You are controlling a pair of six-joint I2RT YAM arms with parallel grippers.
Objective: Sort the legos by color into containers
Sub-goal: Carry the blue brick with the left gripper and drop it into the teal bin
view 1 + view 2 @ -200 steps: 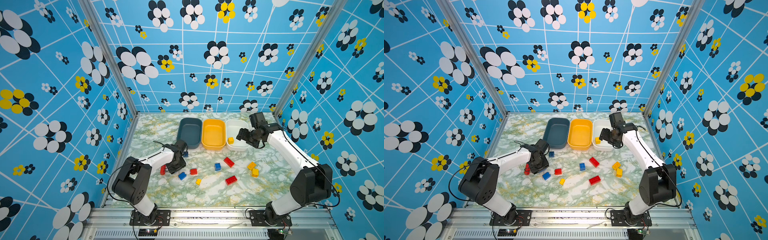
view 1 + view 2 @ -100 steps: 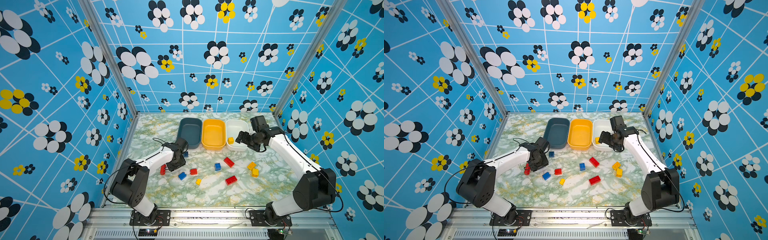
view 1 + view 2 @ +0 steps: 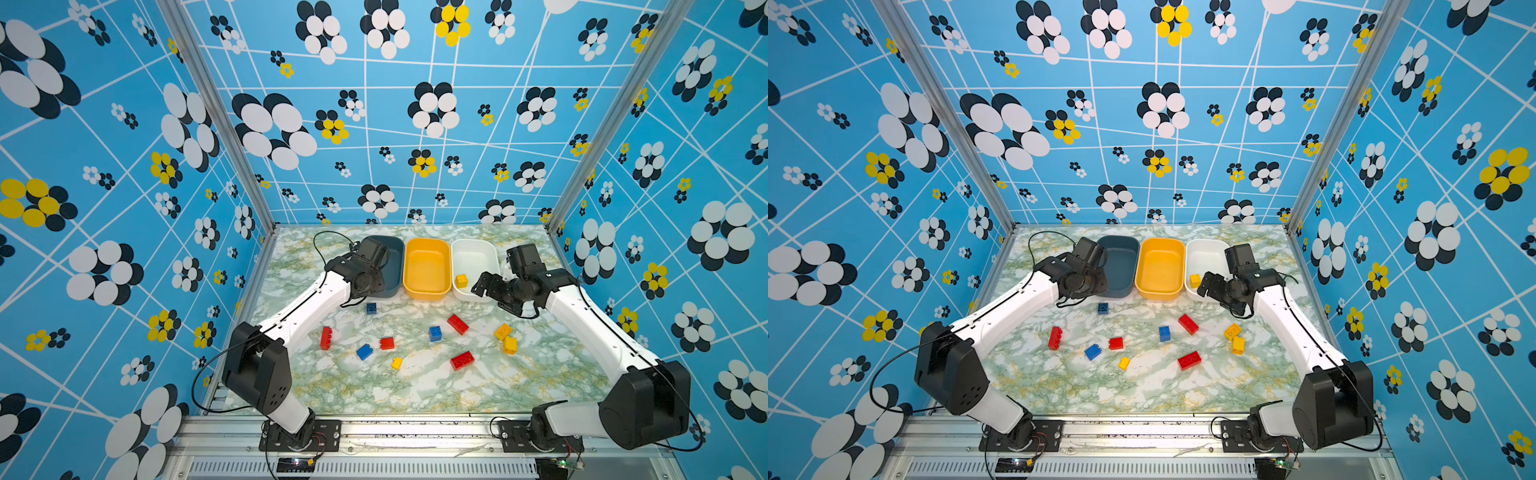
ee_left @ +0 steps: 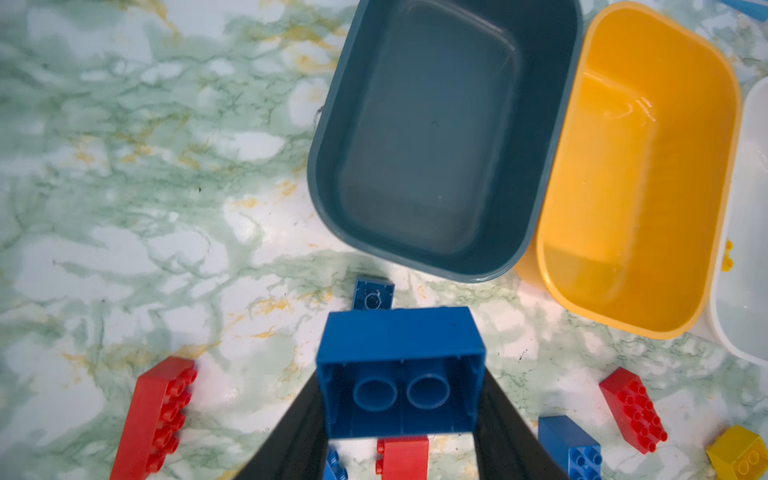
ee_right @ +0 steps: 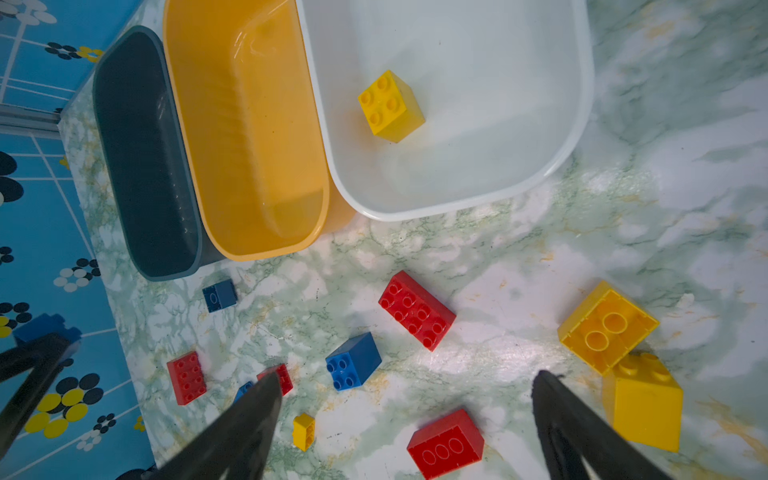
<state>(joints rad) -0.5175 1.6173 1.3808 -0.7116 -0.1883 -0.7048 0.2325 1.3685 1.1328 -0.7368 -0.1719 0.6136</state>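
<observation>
My left gripper (image 4: 401, 386) is shut on a blue lego (image 4: 401, 345), held above the marble just in front of the dark teal tub (image 4: 328, 199). In both top views the wrist hides it at that tub's front left corner (image 3: 392, 291). My right gripper (image 5: 407, 386) is open and empty, hovering at the white tub's front edge (image 3: 469, 297). One yellow lego (image 5: 390, 106) lies in the white tub. The orange-yellow tub (image 3: 427, 266) and the teal tub hold nothing. Several red, blue and yellow legos lie loose on the table.
Loose on the marble are a long red lego (image 3: 326, 337), a small dark blue one (image 3: 371, 308), two blue ones (image 3: 435, 333), three more red ones (image 3: 457, 324) (image 3: 462, 360), a small yellow one and two yellow ones together (image 3: 507, 338). Patterned walls close in three sides.
My left gripper has lifted away from the loose legos and moved toward the teal tub with the blue lego. My right gripper has opened wider and drawn back from over the white tub.
</observation>
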